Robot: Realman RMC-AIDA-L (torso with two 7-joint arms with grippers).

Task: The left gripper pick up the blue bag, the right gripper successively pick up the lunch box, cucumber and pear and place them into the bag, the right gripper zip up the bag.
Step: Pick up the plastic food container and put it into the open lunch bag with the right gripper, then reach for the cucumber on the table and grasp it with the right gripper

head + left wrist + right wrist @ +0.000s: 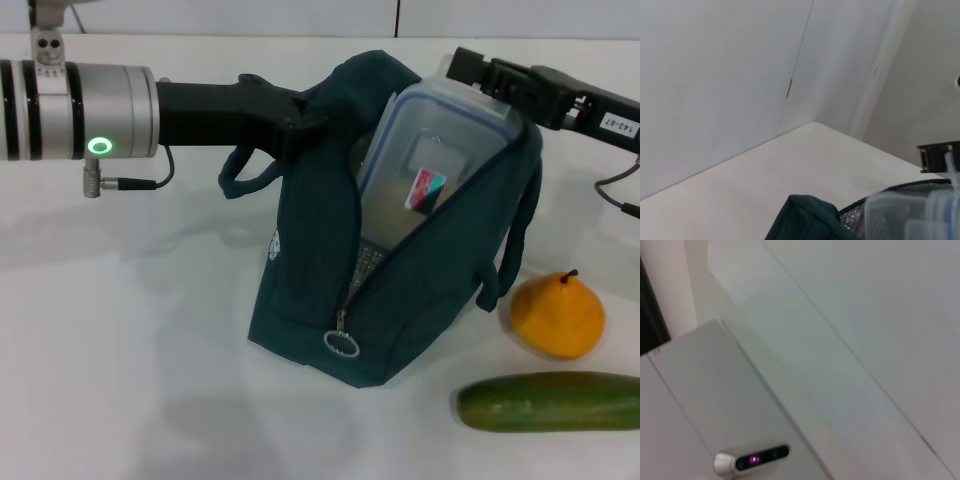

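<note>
The table is white. The blue bag stands in the middle w/ its top zip open. The left gripper comes in from the left & is clamped on the bag's top edge, holding it up. The lunch box is tilted & about halfway in the bag, its top corner poking out. The right gripper is at that far top corner, touching the box; can't tell if it's squeezing or letting go. The cucumber lies near, on the right. The pear sits just beside the bag, right side. To do this bit well I think: push the box down slow & straight so it slides all the way in, keep the bag mouth wide, don't snag the zip.
</note>
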